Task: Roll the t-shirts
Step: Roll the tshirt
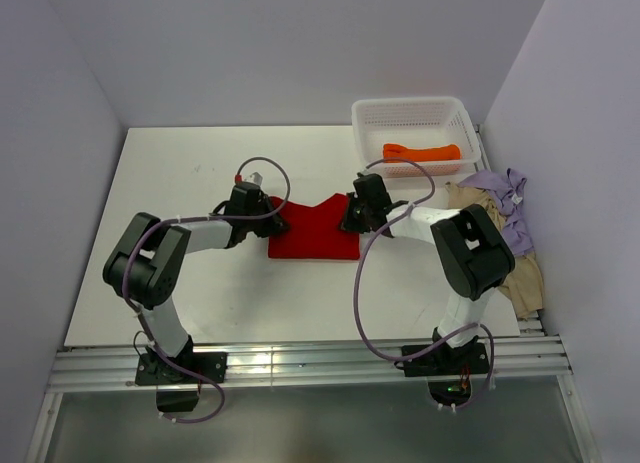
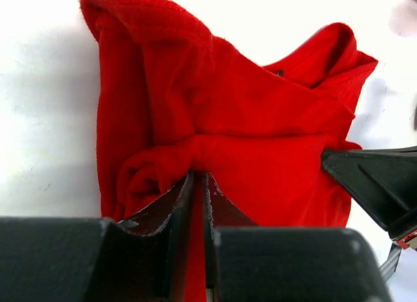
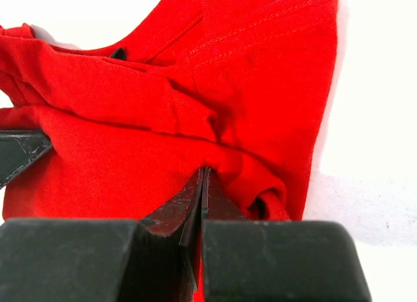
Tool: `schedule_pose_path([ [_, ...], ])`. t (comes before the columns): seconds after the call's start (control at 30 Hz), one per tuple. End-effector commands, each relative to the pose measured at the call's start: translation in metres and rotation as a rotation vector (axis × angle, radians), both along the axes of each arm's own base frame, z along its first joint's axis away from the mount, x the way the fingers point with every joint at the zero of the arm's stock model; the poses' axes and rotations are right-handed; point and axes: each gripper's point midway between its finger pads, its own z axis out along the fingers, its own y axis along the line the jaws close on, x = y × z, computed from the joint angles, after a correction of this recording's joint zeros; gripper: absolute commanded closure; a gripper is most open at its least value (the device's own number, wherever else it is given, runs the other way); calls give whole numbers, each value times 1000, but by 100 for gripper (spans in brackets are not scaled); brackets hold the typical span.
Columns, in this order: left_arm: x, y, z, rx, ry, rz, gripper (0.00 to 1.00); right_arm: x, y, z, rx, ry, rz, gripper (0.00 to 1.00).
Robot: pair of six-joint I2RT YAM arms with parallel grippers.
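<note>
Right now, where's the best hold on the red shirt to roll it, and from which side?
Grip the bulky rolled fold of the red shirt, pinched at both ends: left gripper from the shirt's left side, right gripper from its right, both low over the table. The fold is the thickest ridge, so a pinch catches several layers. Both are shut on it there.

Four shirts in all, one red shirt (image 1: 312, 233) between the left hand (image 1: 266, 216) and right hand (image 1: 347, 221), one orange shirt (image 1: 425, 152), one beige shirt (image 1: 520, 273) and one lavender shirt (image 1: 505, 198) beyond the right hand, plus one basket (image 1: 372, 118), two arms and one tabletop (image 1: 180, 173).
</note>
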Motion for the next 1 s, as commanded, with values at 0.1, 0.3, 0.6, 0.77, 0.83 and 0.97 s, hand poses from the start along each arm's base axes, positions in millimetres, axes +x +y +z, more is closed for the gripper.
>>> schedule_pose_path([
  [0.1, 9, 10, -3, 70, -38, 33, 84, -16, -9, -19, -20, 25, -37, 100],
  [0.3, 6, 5, 5, 87, -85, -47, 88, -67, 12, -26, -57, 32, 12, 100],
  [0.6, 6, 4, 32, 110, -168, -95, 85, -134, 35, 0, -67, -32, 52, 92],
  [0.77, 5, 3, 71, 90, -205, -96, 64, -137, 34, 30, -89, -98, 74, 73],
  [0.83, 2, 8, 95, 84, -242, -77, 53, -136, 31, 44, -107, -139, 93, 63],
  [0.97, -8, 31, 122, 130, -248, 8, 41, -135, 43, 73, -119, -232, 194, 45],
])
